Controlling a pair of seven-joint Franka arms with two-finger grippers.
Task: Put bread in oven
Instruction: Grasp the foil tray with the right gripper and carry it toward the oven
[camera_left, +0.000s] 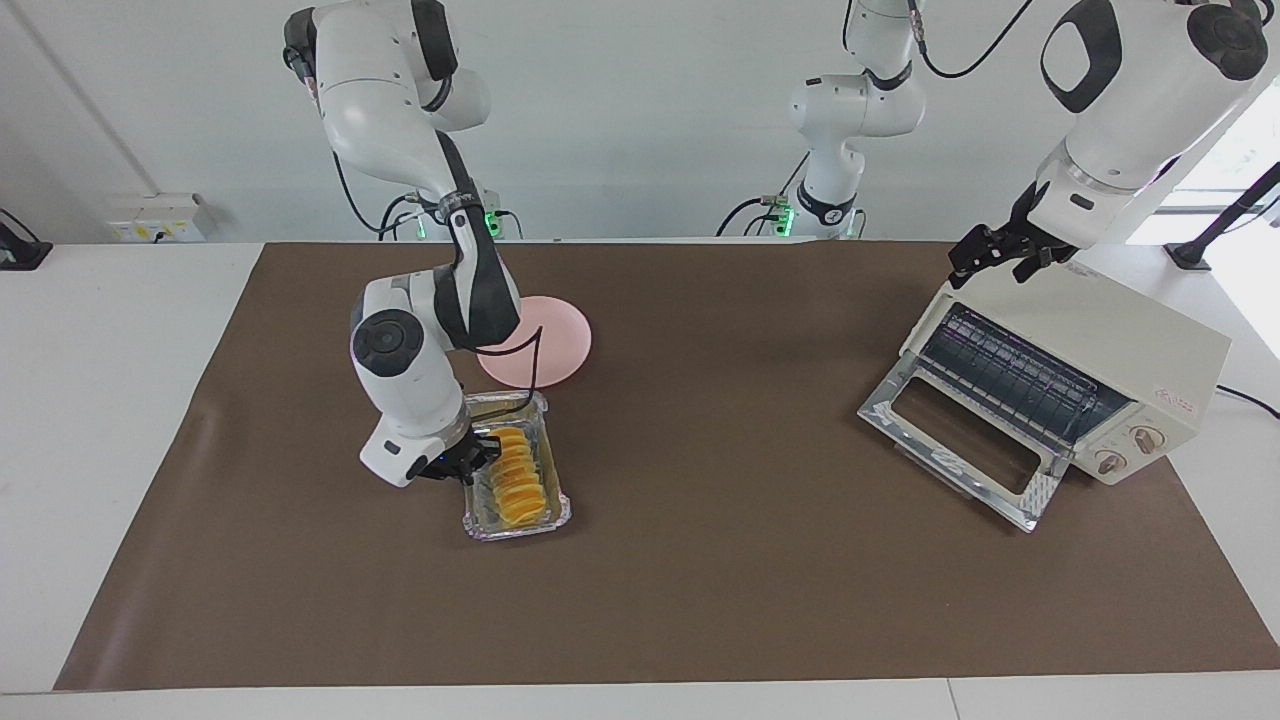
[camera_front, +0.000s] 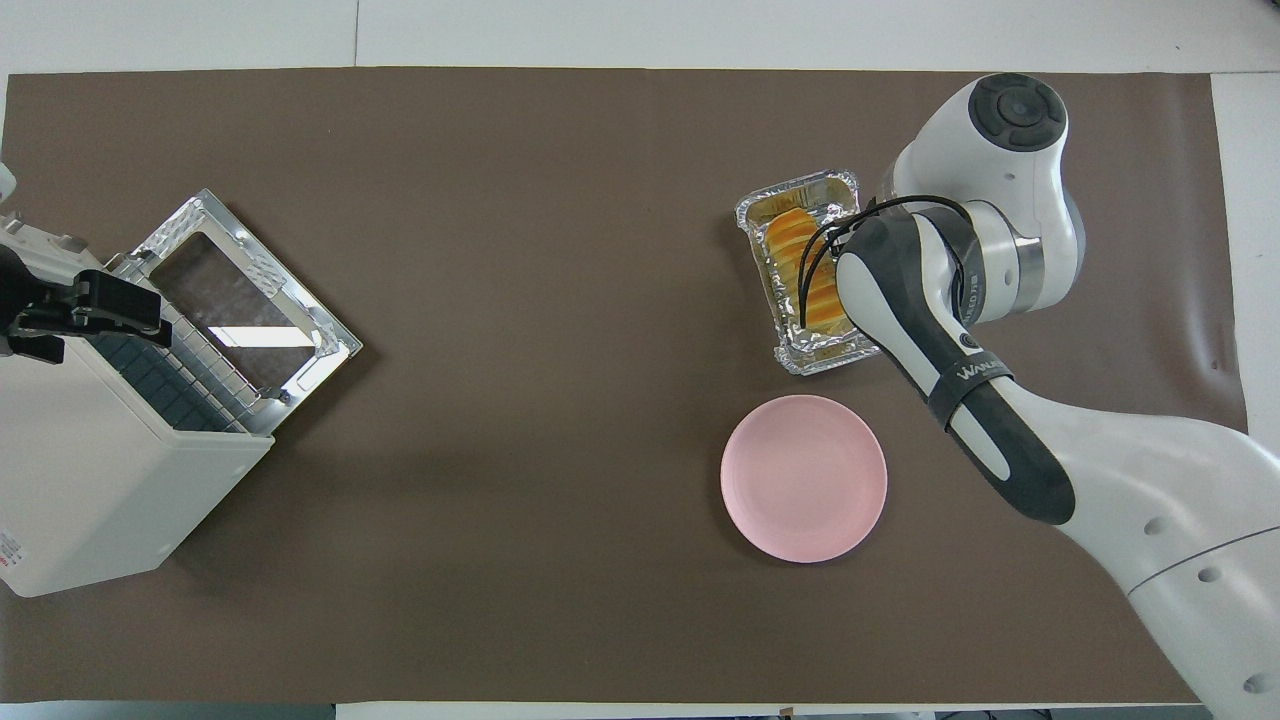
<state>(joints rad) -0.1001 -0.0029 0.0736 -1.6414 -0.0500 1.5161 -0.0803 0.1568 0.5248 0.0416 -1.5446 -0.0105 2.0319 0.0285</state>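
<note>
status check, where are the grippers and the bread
Right gripper down at the bread in the foil tray. Left gripper over the oven; door open. Nothing between tray and oven.

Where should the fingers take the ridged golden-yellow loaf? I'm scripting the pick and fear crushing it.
Probably across the middle of the ridged golden-yellow loaf, from above, fingers on its two long sides. It lies flat in the crinkled silver foil tray, whose walls block a sideways approach. The right gripper is already at it.
</note>
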